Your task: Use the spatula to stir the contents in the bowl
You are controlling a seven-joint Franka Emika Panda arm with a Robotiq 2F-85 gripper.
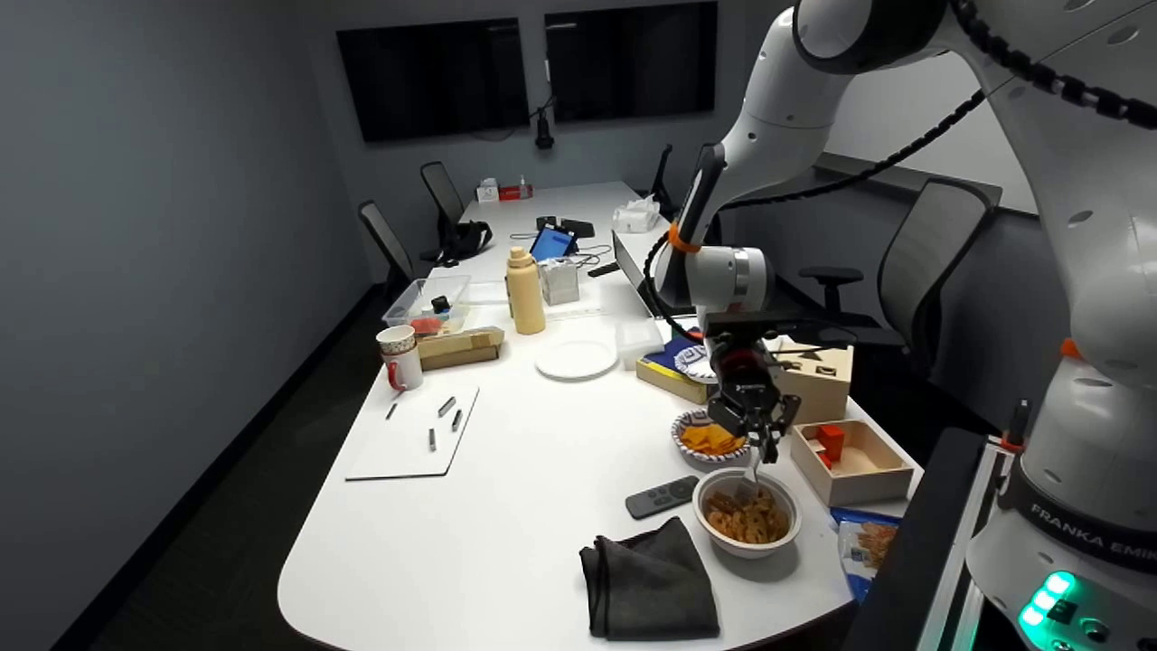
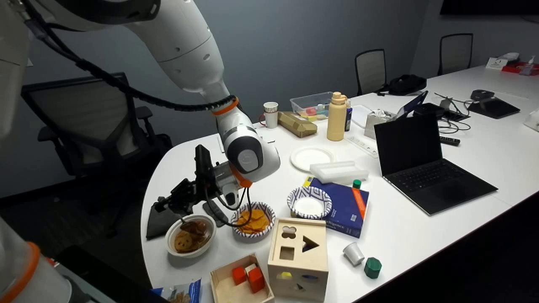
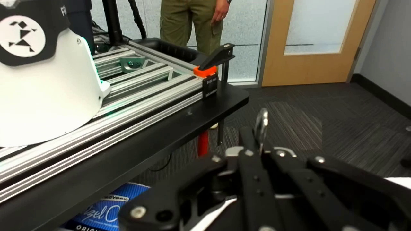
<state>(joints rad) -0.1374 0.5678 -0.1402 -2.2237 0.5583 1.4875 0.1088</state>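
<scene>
In an exterior view, a white bowl (image 1: 747,548) of pretzel-like crisps (image 1: 745,522) stands on the table (image 1: 506,515). At twelve o'clock, the tool (image 1: 766,445) grips the spatula (image 1: 753,465), slanted into them, seemingly for stirring. Farther, at eleven, lie orange chips (image 1: 711,439).

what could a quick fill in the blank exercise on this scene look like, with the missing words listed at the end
The spatula in the hand reaches into a bowl coloured plain ____.
The two vivid blocks inside the open wooden box are coloured ____.
The faceted block beside the small pale cup is coloured ____.
The laptop on the table is not shut but ____.
Missing words: white; red; green; open.
</scene>
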